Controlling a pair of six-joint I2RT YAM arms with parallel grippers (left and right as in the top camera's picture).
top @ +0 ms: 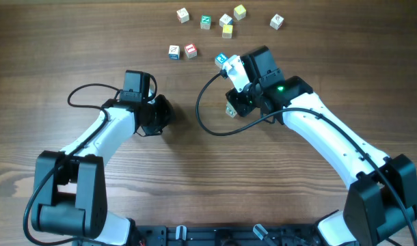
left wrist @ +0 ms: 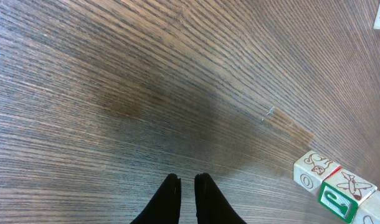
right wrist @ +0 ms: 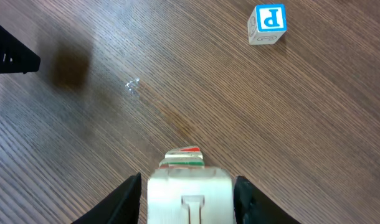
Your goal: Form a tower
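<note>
the left gripper (left wrist: 187, 186) hangs low over bare table (left wrist: 115, 93), its fingers drawn together on nothing. from it the tower (left wrist: 339, 190) sits off to the right, well apart.

the right gripper (right wrist: 189, 177) is the one that matters. the tower stands straight below it, long axis vertical and running along the wrist camera's line of sight, so that view mostly shows the white top face. the jaws flank that top cube, 1 on each side, with a thin sliver of gap at each flank. it looks let go rather than clamped. any exit probably has to be straight up, since a sideways drift would likely knock the column.

the tower is 1 cube wide. red and green edges of lower cubes peek out past the top one. from the left wrist view, white faces with red line drawings and a green letter show. i cannot count the cubes for certain.

just beyond stands a blue p cube (right wrist: 266, 25), apart from the tower and nearest the right arm. farther off lie a pair of cubes (top: 182, 50), then more loose cubes (top: 206, 21) at the far edge.
</note>
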